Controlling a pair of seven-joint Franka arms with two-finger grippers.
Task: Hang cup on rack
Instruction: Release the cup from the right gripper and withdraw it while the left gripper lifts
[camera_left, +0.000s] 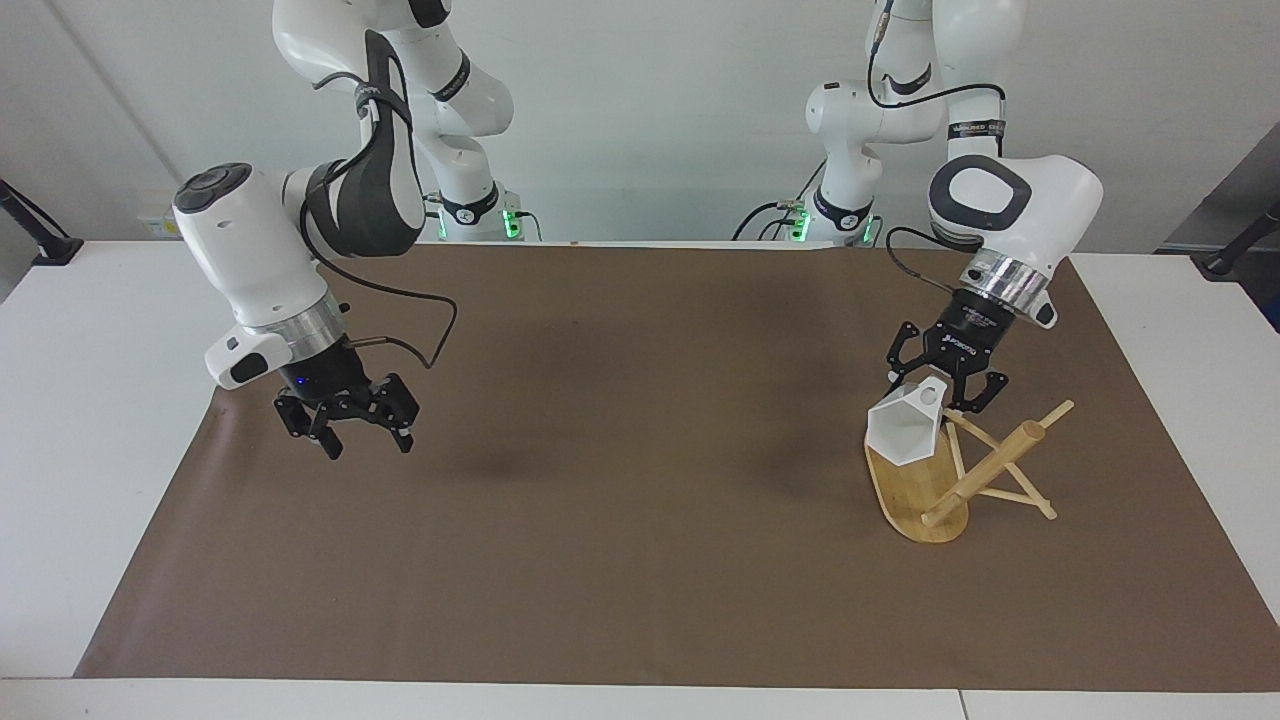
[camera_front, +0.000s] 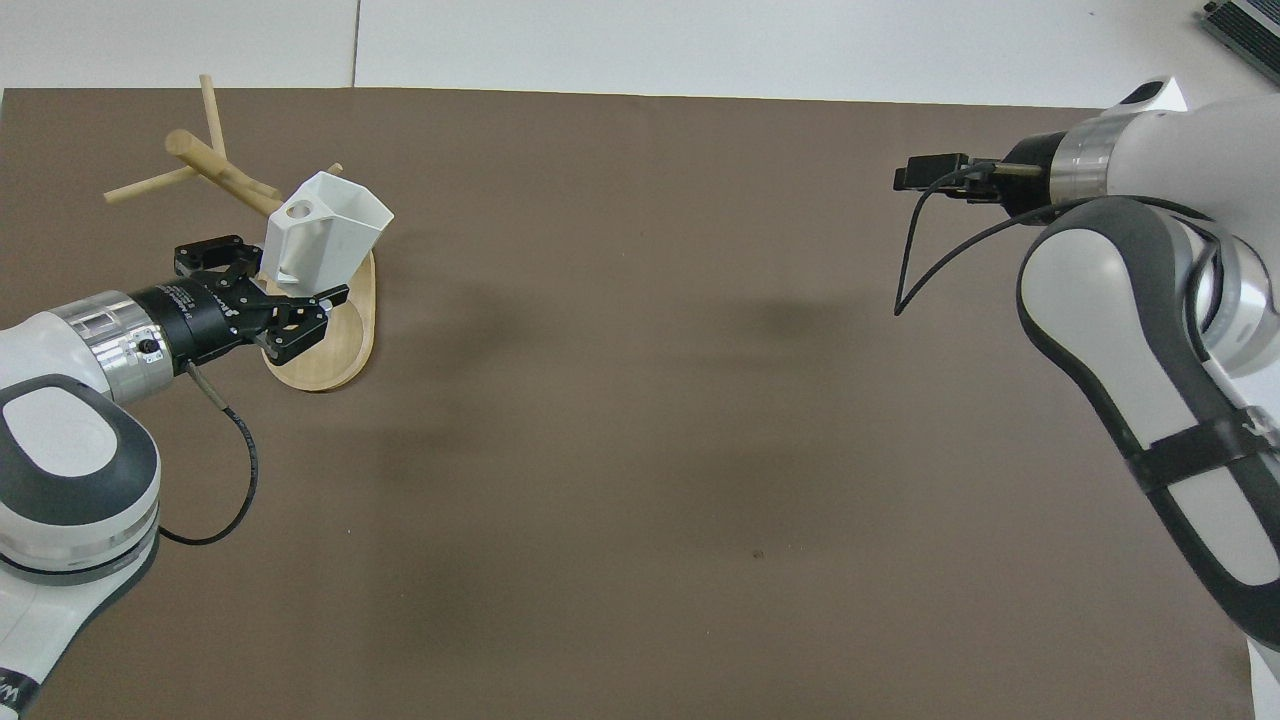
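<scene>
The cup (camera_left: 905, 432) covers part of the rack (camera_left: 915, 495) base and one peg in both views, whether it touches a peg cannot be told, and the right gripper (camera_front: 915, 177) fingers are mostly hidden from overhead.
</scene>
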